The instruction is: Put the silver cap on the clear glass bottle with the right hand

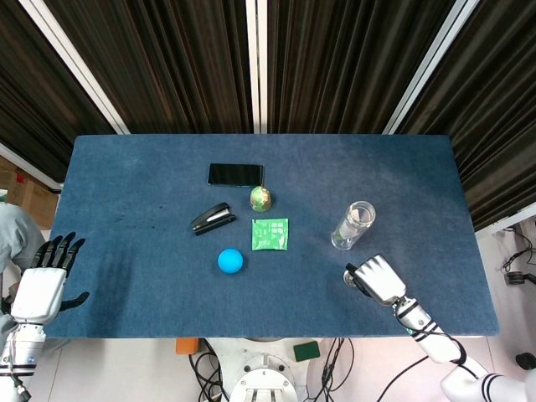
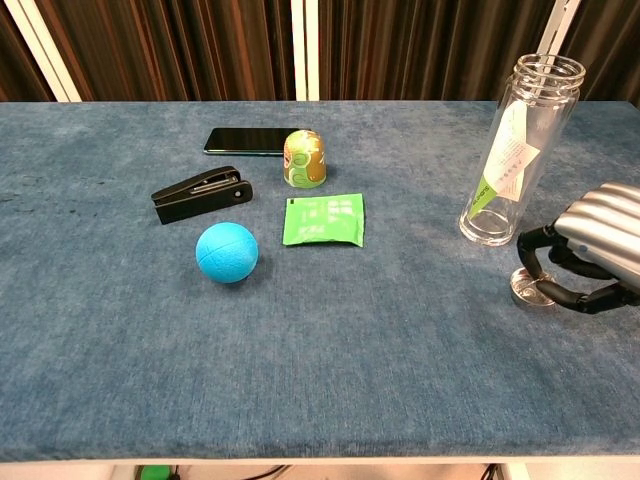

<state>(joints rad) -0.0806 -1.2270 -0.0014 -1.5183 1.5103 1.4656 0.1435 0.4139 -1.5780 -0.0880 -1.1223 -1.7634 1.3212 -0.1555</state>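
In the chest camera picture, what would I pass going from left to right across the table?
Stapler → blue ball → green packet → glass bottle → right hand, fingers curled around the silver cap.

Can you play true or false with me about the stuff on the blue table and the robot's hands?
1. The clear glass bottle stands upright with no cap on it. True.
2. The silver cap lies on the table beside the bottle, with the right hand curled over it. True.
3. The blue ball sits on top of the green packet. False: the ball rests on the table, apart from the packet.
4. The left hand holds the black stapler. False: it holds nothing, its fingers spread at the table's edge, far from the stapler.
5. The black phone lies flat behind the stapler. True.
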